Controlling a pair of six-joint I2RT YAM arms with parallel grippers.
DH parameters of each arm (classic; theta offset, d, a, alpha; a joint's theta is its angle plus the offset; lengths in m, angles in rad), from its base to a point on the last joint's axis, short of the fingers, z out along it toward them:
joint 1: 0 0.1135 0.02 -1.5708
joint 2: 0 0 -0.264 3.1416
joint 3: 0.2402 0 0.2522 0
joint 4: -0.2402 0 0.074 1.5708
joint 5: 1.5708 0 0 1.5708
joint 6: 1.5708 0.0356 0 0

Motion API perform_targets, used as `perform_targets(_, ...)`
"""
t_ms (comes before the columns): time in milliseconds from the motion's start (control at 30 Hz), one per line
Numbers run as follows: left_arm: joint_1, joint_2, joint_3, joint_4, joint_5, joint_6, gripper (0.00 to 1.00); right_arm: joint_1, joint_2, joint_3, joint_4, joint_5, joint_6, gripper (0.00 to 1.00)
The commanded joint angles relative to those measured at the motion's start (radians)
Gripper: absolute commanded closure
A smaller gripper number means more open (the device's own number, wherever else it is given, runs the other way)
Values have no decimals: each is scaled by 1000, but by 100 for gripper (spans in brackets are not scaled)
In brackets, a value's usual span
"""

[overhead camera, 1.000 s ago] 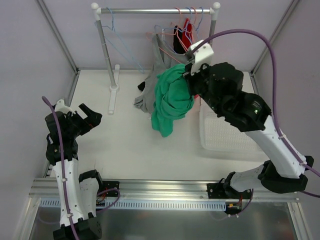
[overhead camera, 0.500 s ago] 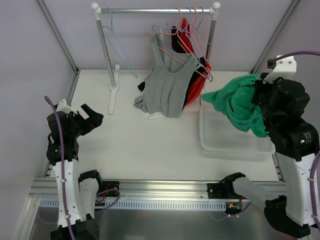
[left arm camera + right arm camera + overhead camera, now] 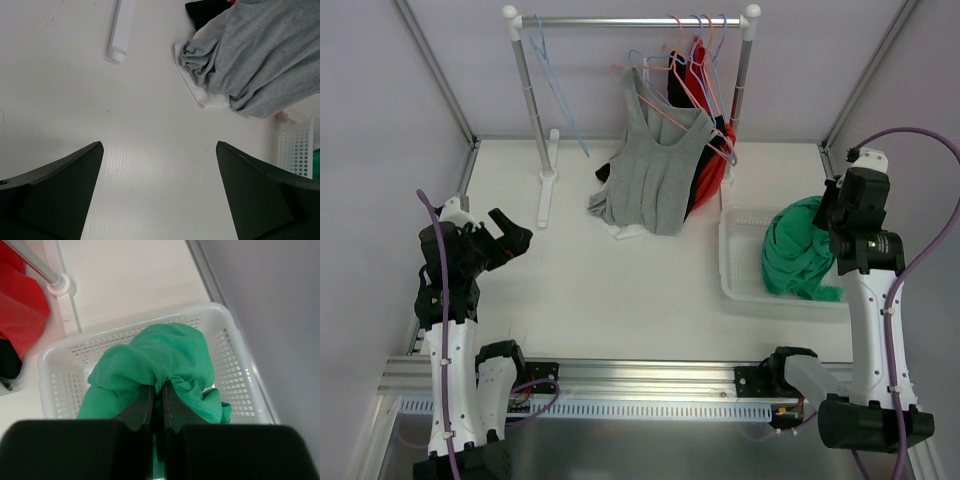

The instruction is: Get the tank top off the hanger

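The green tank top (image 3: pixel 798 255) (image 3: pixel 160 355) is bunched in the white basket (image 3: pixel 740 290) (image 3: pixel 50 365) at the right, off any hanger. My right gripper (image 3: pixel 828 238) (image 3: pixel 158 386) is shut on a fold of it, its fingers pinching the cloth from above. Several wire hangers (image 3: pixel 665 75) stay on the rack rail (image 3: pixel 630 20), one carrying a grey tank top (image 3: pixel 655 170) (image 3: pixel 265 55). At the left my left gripper (image 3: pixel 510 232) (image 3: pixel 160 145) hovers open over bare table, holding nothing.
A red garment (image 3: pixel 710 170) (image 3: pixel 20 315) and a dark one hang behind the grey top. An empty blue hanger (image 3: pixel 555 85) hangs at the rail's left. The rack's foot (image 3: pixel 548 175) (image 3: pixel 120 30) lies on the table. Frame posts stand at the corners.
My right arm swung the green tank top away from the rack, rightward and down into the basket. The grey top and hangers settled back. The left arm barely moved.
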Motion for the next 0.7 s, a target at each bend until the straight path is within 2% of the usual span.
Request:
perform_targets(0, -10, 0, 36, -9, -16, 18, 1, -23, 15, -21, 170, -105, 63, 100)
perform_targets(67, -12, -1, 37, -10, -19, 19, 1, -30, 29, -50, 192, -99, 97, 100)
perform_targets(200, -21, -7, 40, -13, -26, 16, 1, -64, 52, -175, 198, 35, 209, 100)
perform_targets(267, -34, 0, 66, -12, 21, 12, 1, -105, 49, -224, 198, 66, 264, 100)
perform_targets(367, -45, 19, 128, -10, 114, -8, 1, -183, 67, -286, 198, 22, 326, 100)
perform_targets(433, -44, 32, 161, -10, 205, -75, 1, -258, 83, -307, 198, -96, 350, 97)
perform_targets(467, -44, 43, 195, -3, 249, -100, 1, -277, 90, -314, 196, -122, 359, 88)
perform_targets(500, -42, 66, 212, 7, 353, -125, 1, -296, 92, -321, 196, -145, 382, 16)
perform_targets(533, -42, 77, 227, 13, 403, -170, 1, -315, 92, -326, 193, -153, 391, 2)
perform_targets(600, -44, 88, 270, 30, 470, -212, 1, -317, 63, -324, 178, -154, 395, 1)
perform_targets(667, -50, 86, 316, 31, 446, -258, 1, -317, 19, -329, 176, -144, 408, 1)
